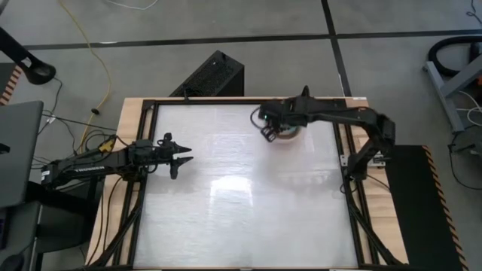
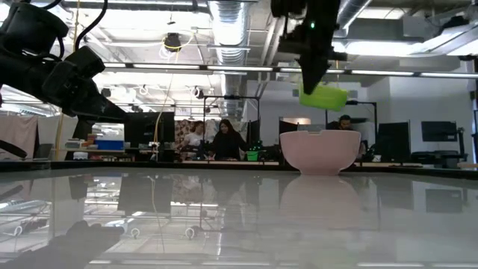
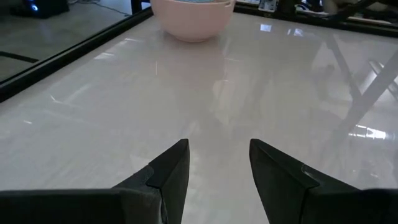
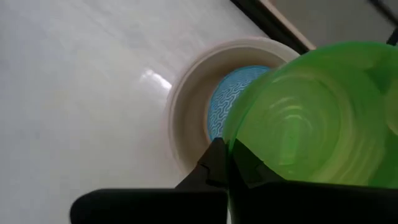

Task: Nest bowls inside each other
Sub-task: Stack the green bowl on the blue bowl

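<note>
A pale pink bowl (image 2: 320, 152) stands on its base on the table at the far right. Nested in it is a light blue bowl (image 4: 225, 102). Above this stack hangs a bright green bowl (image 2: 324, 97), with my right gripper (image 4: 227, 169) shut on it. My left gripper (image 3: 217, 168) waits open at the table's left side (image 1: 181, 158), level and pointing toward the pink bowl (image 3: 194, 18), with nothing between its fingers. My right gripper holds the green bowl by its rim (image 4: 239, 149), one finger outside the wall and the other showing through the green wall from inside. The fingers come from above, slanting down. The bowl hangs tilted below them, clear of the stack.
A black frame (image 1: 343, 143) edges the white table top, close to the stack on its right and far sides. The wide middle and near part of the table top (image 1: 241, 203) lies bare. People sit at desks in the room beyond the table.
</note>
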`<state>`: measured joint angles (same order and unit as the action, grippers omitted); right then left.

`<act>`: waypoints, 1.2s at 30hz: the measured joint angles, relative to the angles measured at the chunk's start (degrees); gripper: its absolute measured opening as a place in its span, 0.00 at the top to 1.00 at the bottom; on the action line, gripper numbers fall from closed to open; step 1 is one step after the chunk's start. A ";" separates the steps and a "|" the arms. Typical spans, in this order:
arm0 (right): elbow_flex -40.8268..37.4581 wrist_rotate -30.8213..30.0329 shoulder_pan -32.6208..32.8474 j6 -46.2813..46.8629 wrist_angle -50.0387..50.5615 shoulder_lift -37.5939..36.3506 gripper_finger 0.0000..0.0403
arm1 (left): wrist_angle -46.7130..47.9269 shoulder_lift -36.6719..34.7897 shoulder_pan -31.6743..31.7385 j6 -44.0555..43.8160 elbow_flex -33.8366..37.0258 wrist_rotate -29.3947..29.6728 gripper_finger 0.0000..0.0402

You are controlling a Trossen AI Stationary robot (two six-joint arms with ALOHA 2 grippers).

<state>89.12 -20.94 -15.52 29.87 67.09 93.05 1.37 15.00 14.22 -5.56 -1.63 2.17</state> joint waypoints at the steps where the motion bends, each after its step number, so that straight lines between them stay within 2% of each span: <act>1: -0.91 1.11 -1.39 -0.76 -1.47 -0.03 0.99 | 0.01 0.00 0.00 0.00 0.00 0.00 0.61; 4: -4.41 4.25 -4.16 -2.93 -6.94 0.06 0.99 | 0.02 0.00 0.00 -0.02 0.00 0.00 0.61; 11: -11.07 4.56 -5.92 -3.39 -12.90 0.03 0.99 | 0.02 0.00 0.00 -0.02 0.00 -0.02 0.61; 17: -13.80 4.89 -6.04 -3.40 -18.64 0.03 0.99 | 0.04 0.00 0.00 -0.02 0.00 -0.02 0.61; 36: -18.99 7.23 -7.24 -3.59 -23.45 0.03 0.99 | 0.04 0.00 0.02 -0.02 0.00 -0.04 0.61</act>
<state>70.13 -13.71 -22.76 26.27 43.64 93.08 1.41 15.00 14.24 -5.58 -1.63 2.13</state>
